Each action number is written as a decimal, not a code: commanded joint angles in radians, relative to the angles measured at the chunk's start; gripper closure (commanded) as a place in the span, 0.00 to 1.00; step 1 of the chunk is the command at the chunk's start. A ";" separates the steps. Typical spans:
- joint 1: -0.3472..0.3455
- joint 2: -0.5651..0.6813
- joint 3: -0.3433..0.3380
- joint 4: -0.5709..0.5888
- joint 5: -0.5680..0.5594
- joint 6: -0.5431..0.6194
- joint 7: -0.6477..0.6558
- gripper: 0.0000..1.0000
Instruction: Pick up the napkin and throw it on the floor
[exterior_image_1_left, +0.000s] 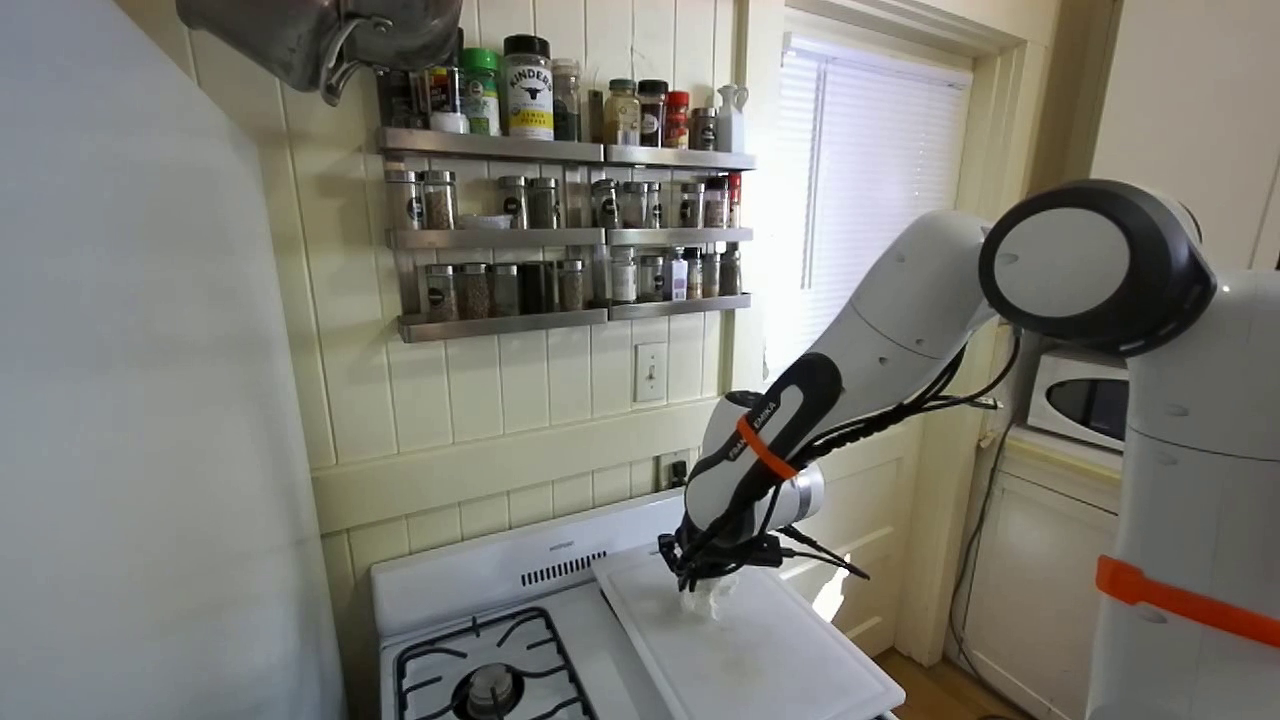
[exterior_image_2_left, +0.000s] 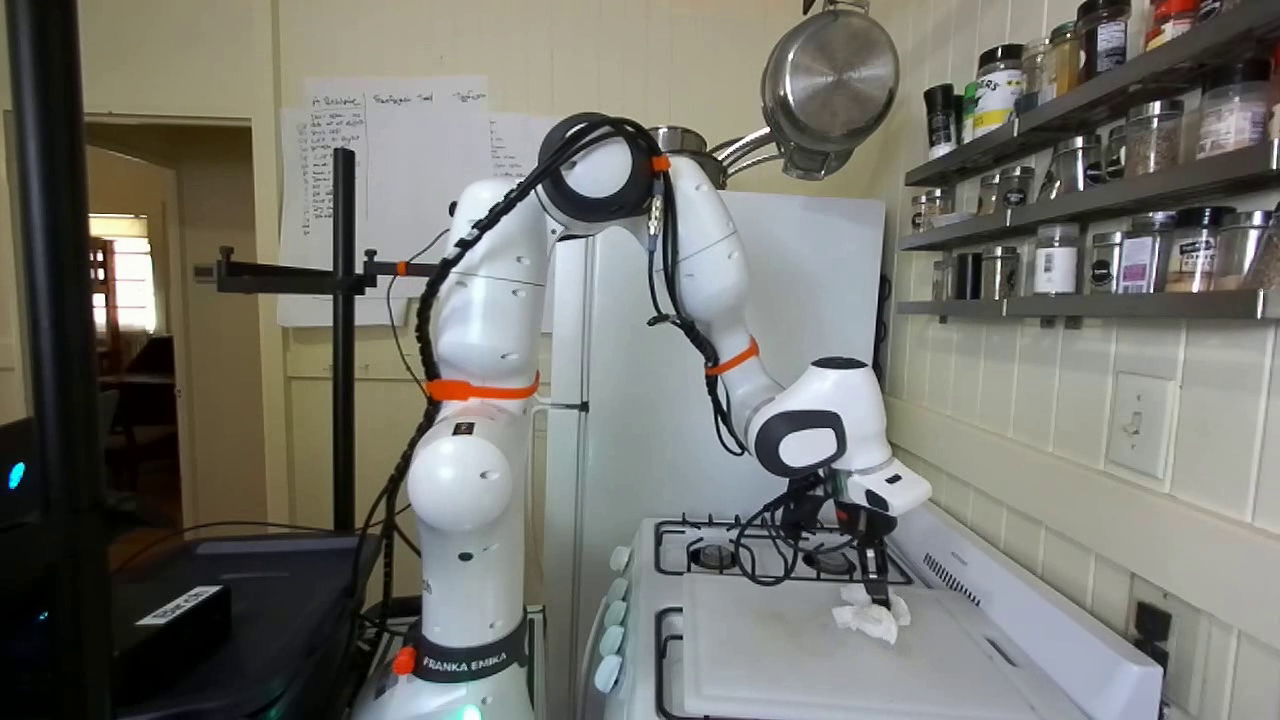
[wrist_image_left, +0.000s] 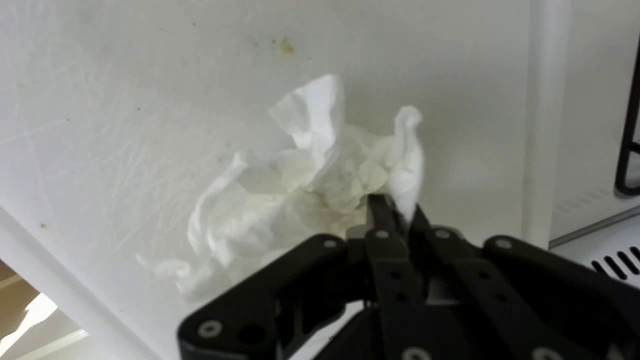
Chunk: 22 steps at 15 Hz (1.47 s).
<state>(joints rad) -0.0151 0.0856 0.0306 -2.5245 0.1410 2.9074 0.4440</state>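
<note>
Panelling (exterior_image_1_left: 440, 390), cream and grooved, is rising behind the white board (exterior_image_2_left: 780, 650). Brown floor (exterior_image_1_left: 930, 690) is showing only as a small strip, lower than the board and past its corner, in an exterior view. A white refrigerator (exterior_image_2_left: 810, 290) is standing beyond the board, and the robot arm (exterior_image_2_left: 718, 260) is arching over that board in both exterior views. A stove (exterior_image_1_left: 605, 640) is bearing the board, which is covering part of its top. Metal shelves (exterior_image_1_left: 500, 238) are hanging on the panelling, well above the board. A microwave (exterior_image_1_left: 1080, 405) is standing well apart from the board in an exterior view. A steel pan (exterior_image_2_left: 835, 80) is hanging far higher than the board, and a burner (exterior_image_1_left: 491, 690) is sitting beside the board. Black and low over the board, the gripper (wrist_image_left: 399, 205) is pointing down; its jaws are holding almost together, pinching a fold of the napkin (wrist_image_left: 290, 197) between the fingertips (wrist_image_left: 378, 204). That napkin, white and crumpled, is sitting on the board toward the side nearest the panelling, its loose folds spreading out from under the gripper, which is hiding part of it in the wrist view. Jars (exterior_image_1_left: 474, 290) are lining the shelves above the board. A light switch (exterior_image_1_left: 650, 373) is sitting on the panelling, between shelves and board in height. A yellowish speck (wrist_image_left: 286, 47) is marking the board near the napkin.
</note>
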 joint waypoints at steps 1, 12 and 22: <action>0.010 -0.027 -0.027 -0.007 0.019 0.000 -0.007 1.00; -0.075 -0.228 -0.071 -0.096 -0.197 0.014 0.206 0.99; -0.413 -0.381 -0.047 -0.282 -0.577 0.014 0.622 0.99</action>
<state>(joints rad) -0.3363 -0.2320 -0.0339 -2.7322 -0.3603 2.9098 0.9611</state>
